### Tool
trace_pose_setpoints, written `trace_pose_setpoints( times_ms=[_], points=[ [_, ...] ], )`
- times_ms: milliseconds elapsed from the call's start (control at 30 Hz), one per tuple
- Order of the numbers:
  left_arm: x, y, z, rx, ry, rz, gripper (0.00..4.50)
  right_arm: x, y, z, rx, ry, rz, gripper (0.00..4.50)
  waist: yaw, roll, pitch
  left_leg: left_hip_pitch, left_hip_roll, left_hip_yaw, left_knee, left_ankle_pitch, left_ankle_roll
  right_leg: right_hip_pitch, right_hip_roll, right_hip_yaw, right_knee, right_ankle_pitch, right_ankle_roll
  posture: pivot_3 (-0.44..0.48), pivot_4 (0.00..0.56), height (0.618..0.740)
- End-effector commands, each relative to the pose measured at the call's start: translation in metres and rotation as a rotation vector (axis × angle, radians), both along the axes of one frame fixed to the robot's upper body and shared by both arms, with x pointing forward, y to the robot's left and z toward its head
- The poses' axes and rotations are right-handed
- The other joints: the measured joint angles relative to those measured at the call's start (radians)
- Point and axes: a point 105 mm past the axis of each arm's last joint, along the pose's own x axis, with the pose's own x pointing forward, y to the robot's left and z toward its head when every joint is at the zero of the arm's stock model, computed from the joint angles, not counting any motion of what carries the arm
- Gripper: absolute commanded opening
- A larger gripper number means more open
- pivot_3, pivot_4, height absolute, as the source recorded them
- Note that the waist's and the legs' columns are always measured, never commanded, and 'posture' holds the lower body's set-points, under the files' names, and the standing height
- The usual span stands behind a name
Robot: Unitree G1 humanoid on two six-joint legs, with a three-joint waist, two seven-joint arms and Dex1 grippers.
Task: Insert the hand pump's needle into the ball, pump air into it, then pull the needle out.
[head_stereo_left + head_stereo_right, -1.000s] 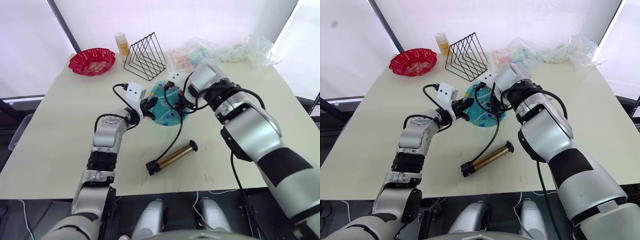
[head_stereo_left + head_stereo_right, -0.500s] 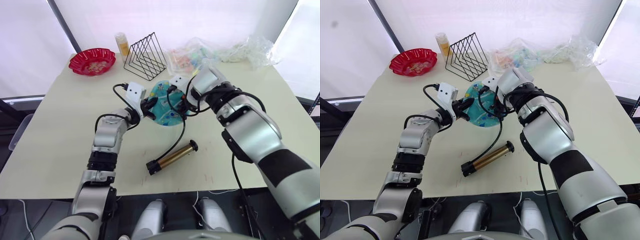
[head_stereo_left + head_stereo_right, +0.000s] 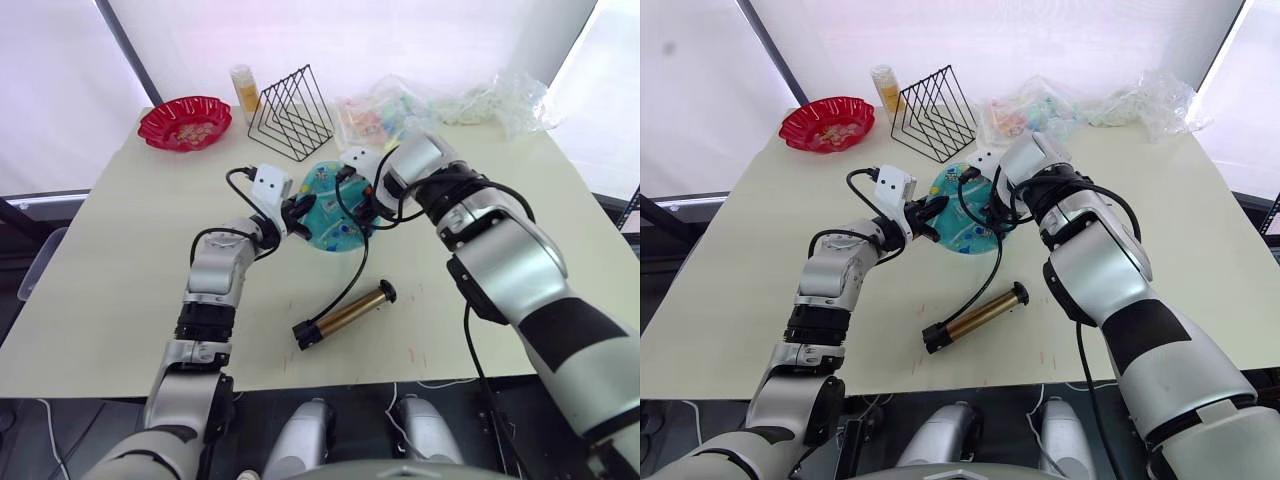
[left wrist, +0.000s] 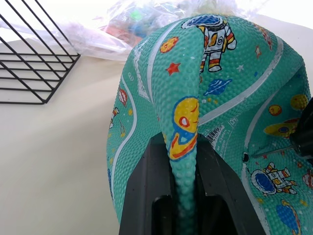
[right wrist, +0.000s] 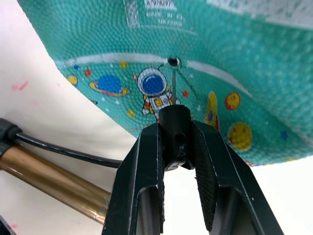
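Note:
The ball [image 3: 332, 212] is a flat teal disc with cartoon space prints, tilted up off the table. My left gripper [image 4: 182, 149] is shut on a fold of its left edge. My right gripper [image 5: 174, 128] is shut on the black end of the hose [image 5: 174, 113], at the ball's right side. The needle [image 5: 173, 90] sticks out of it, and its tip sits right at the ball's small valve hole [image 5: 172, 62]. I cannot tell if the tip is inside. The hand pump [image 3: 345, 314] lies on the table nearer me, with its hose [image 3: 350, 278] curving up to my right gripper [image 3: 364, 208].
At the far left of the table stands a red scalloped bowl [image 3: 184, 122]. A black wire rack [image 3: 291, 114] and a small bottle [image 3: 243, 90] are behind the ball. Crumpled plastic bags [image 3: 470, 100] lie at the far right.
My right arm has hardly moved beside the ball. The ball, the pump and my left gripper have stayed in place.

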Motion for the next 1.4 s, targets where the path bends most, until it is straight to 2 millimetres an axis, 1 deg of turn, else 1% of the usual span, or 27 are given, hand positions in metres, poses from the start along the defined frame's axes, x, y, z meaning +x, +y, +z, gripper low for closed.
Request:
trace_pose_setpoints(
  times_ms=[33,267,467,867,1400],
  points=[
    [-0.004,-0.010,-0.025,0.016,0.088,-0.028,0.02,0.002,0.010,0.022,0.018,-0.066,0.021,0.32,0.000,0.000,0.000,0.000,0.000,0.000,0.000,0.000,0.000,0.000,0.000,0.000,0.000,0.000,0.000,0.000,0.150,0.740],
    [-0.005,-0.010,-0.025,0.013,0.087,-0.026,0.02,-0.004,0.014,0.016,0.006,-0.038,-0.012,0.32,0.000,0.000,0.000,0.000,0.000,0.000,0.000,0.000,0.000,0.000,0.000,0.000,0.000,0.000,0.000,0.000,0.150,0.740],
    [-0.005,-0.010,-0.025,0.015,0.088,-0.027,0.02,-0.008,0.019,0.020,0.027,-0.039,-0.008,0.32,0.001,0.000,0.000,0.000,0.000,0.000,0.000,0.000,0.000,0.000,0.000,0.000,0.000,0.000,0.000,0.000,0.150,0.740],
    [-0.005,-0.010,-0.025,0.015,0.090,-0.027,0.02,-0.011,0.013,0.008,-0.002,-0.022,-0.029,0.32,0.000,0.000,0.000,0.000,-0.001,-0.001,0.000,0.000,0.000,0.000,-0.001,-0.001,0.001,0.000,0.000,0.000,0.150,0.740],
    [-0.005,-0.010,-0.026,0.018,0.093,-0.031,0.02,-0.007,0.013,0.016,0.032,-0.047,-0.048,0.32,0.001,0.000,0.000,0.000,-0.001,-0.001,0.000,0.000,0.000,0.000,-0.001,-0.001,0.000,0.000,0.000,0.000,0.150,0.740]
  ],
)
